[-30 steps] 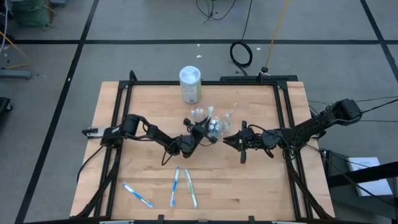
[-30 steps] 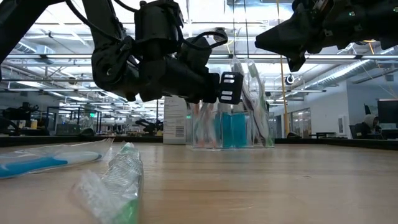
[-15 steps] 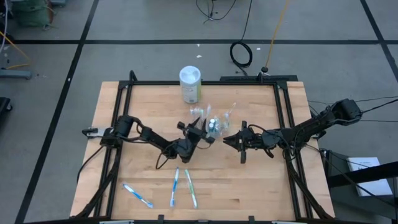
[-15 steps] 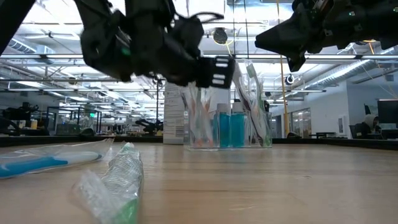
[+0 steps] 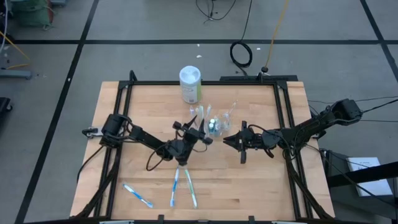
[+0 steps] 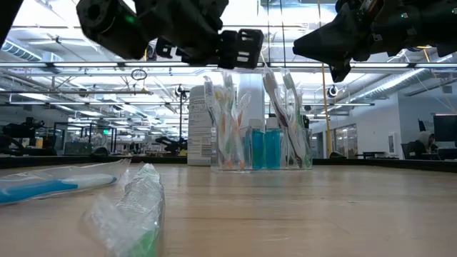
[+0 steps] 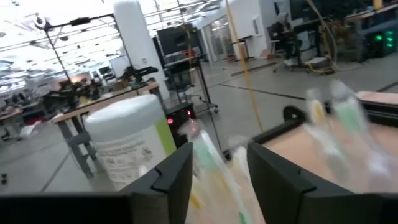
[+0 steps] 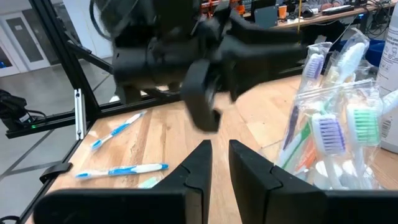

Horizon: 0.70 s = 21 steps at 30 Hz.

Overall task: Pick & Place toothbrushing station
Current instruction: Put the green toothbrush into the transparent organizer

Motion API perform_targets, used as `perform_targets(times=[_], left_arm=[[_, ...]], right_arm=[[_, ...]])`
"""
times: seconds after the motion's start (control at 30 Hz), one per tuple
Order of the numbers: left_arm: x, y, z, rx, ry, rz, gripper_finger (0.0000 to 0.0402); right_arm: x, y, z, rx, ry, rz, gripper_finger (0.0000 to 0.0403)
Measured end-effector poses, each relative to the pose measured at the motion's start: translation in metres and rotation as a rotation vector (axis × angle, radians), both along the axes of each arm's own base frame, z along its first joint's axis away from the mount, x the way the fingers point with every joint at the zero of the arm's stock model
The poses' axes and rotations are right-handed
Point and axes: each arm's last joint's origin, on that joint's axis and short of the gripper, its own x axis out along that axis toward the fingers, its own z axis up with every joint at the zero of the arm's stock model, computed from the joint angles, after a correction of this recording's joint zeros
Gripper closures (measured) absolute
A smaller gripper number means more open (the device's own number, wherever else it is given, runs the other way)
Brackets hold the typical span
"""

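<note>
The clear cup (image 5: 213, 122) stands upright on its base at the table's middle, holding several toothbrushes and teal toothpaste tubes (image 6: 263, 148). My left gripper (image 5: 196, 134) hangs just near-left of the cup. It is lifted above the cup's rim in the low view (image 6: 239, 48), and its fingers are open in the left wrist view (image 7: 217, 171), touching nothing. My right gripper (image 5: 226, 140) hovers to the cup's right, above the table, fingers close together with nothing between them (image 8: 219, 163). The cup (image 8: 336, 137) also shows in the right wrist view.
A white-lidded, green-labelled canister (image 5: 190, 84) stands behind the cup near the far edge. Three wrapped toothbrushes (image 5: 138, 195) (image 5: 175, 186) (image 5: 190, 188) lie flat near the front edge. A black frame rail (image 5: 121, 124) borders the wooden tabletop.
My left gripper has risen from in front of the cup to above its rim and drawn back a little toward the near-left. The cup, earlier half hidden behind it in the low view, now shows fully. My right gripper has kept still.
</note>
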Motion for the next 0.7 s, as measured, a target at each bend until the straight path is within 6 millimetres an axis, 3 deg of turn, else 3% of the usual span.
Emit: perform_targets(times=[0.23, 0.37, 0.5, 0.7], left_arm=[[0.002, 0.007, 0.001, -0.002, -0.001, 0.005, 0.0322], [0.004, 0.013, 0.017, -0.015, -0.056, 0.017, 0.0348], [0.011, 0.019, 0.031, -0.036, -0.116, 0.02, 0.0349], [0.03, 0.024, 0.033, -0.053, -0.038, 0.005, 0.0314]], right_arm=[[0.0, 0.0, 0.0, 0.0, 0.0, 0.0, 0.0358], [0.0, 0.0, 0.0, 0.0, 0.0, 0.0, 0.0358], [0.0, 0.0, 0.0, 0.0, 0.001, 0.0, 0.0358], [0.0, 0.0, 0.0, 0.0, 0.0, 0.0, 0.0358]])
